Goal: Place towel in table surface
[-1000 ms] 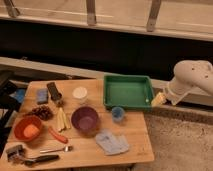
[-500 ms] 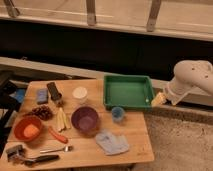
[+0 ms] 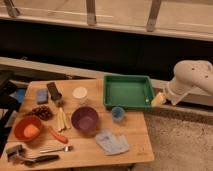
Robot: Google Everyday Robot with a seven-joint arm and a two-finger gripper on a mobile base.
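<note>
A crumpled light blue towel [image 3: 112, 142] lies on the wooden table [image 3: 135, 127] near its front right. My gripper [image 3: 157, 99] is at the end of the white arm [image 3: 192, 77], just off the table's right side beside the green tray [image 3: 128, 91]. It is well apart from the towel, up and to the right of it.
On the table stand a purple bowl [image 3: 84, 120], a small blue cup [image 3: 118, 114], a white cup [image 3: 80, 94], an orange bowl [image 3: 27, 128], bananas [image 3: 61, 119], grapes [image 3: 42, 112], a blue sponge [image 3: 42, 95] and utensils [image 3: 37, 157]. A dark wall and railing stand behind.
</note>
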